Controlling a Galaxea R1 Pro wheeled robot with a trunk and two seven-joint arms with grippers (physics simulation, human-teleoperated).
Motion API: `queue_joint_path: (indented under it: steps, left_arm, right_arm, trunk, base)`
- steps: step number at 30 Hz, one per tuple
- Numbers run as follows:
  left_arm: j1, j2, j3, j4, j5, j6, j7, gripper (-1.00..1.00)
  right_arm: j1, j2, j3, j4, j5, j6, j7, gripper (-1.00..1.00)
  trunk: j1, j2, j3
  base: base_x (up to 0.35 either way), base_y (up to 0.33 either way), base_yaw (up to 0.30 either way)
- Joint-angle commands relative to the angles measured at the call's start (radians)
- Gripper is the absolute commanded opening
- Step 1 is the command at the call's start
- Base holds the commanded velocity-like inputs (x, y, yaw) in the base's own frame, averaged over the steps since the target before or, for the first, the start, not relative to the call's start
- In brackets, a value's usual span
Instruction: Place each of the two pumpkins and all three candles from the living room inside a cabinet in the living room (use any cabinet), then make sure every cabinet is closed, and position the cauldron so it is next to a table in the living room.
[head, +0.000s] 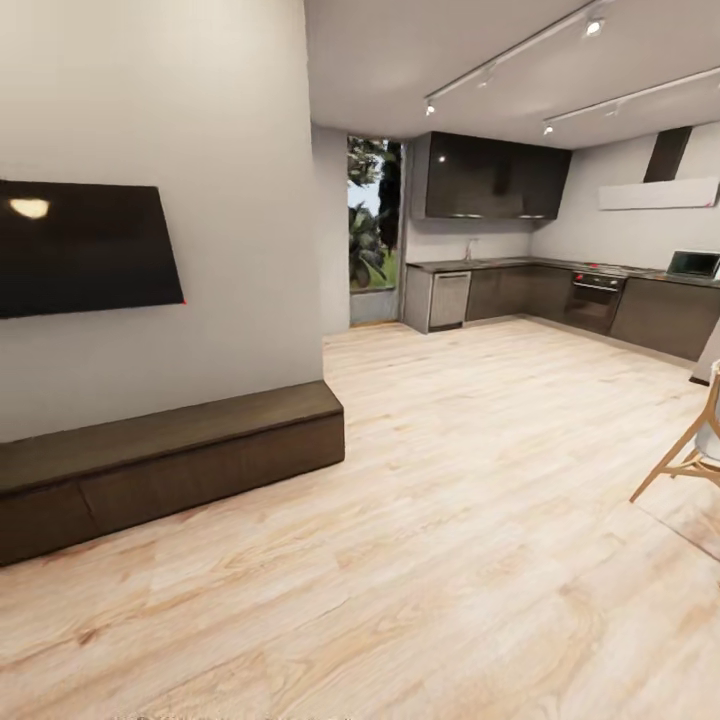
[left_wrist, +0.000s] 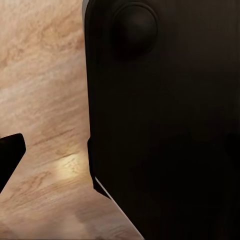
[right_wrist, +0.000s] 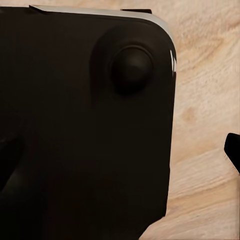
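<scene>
The cabinet (head: 170, 455) is the long low dark brown unit against the left wall, under a wall-mounted TV (head: 85, 245). All its fronts look shut. The pumpkins, candles, cauldron and table are out of view. Both wrist views look down on a black part of the robot's own body (left_wrist: 165, 130) (right_wrist: 85, 135) with a round knob on it, above the pale wooden floor (left_wrist: 45, 100) (right_wrist: 205, 150).
Pale wood floor (head: 450, 520) stretches ahead to a dark kitchen (head: 560, 290) at the back right. A wooden chair (head: 690, 450) pokes in at the right edge. A tall window (head: 373, 225) stands beyond the wall corner.
</scene>
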Motion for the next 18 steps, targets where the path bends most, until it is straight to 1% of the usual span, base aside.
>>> queue_joint_path:
  steps: [1,18]
  left_arm:
    - [0.001,0.0,0.0,-0.002,0.0,0.0,0.0,1.0]
    - [0.001,0.0,0.0,-0.002,0.0,0.0,0.0,1.0]
  right_arm:
    - [-0.001,0.0,0.0,0.001,0.0,-0.003,0.0,1.0]
    - [-0.001,-0.001,-0.001,0.001,-0.001,-0.003,0.0,1.0]
  trunk:
    - [0.0,0.0,-0.002]
    - [0.0,0.0,-0.016]
  base:
    - [0.0,0.0,0.246]
    - [0.0,0.0,0.246]
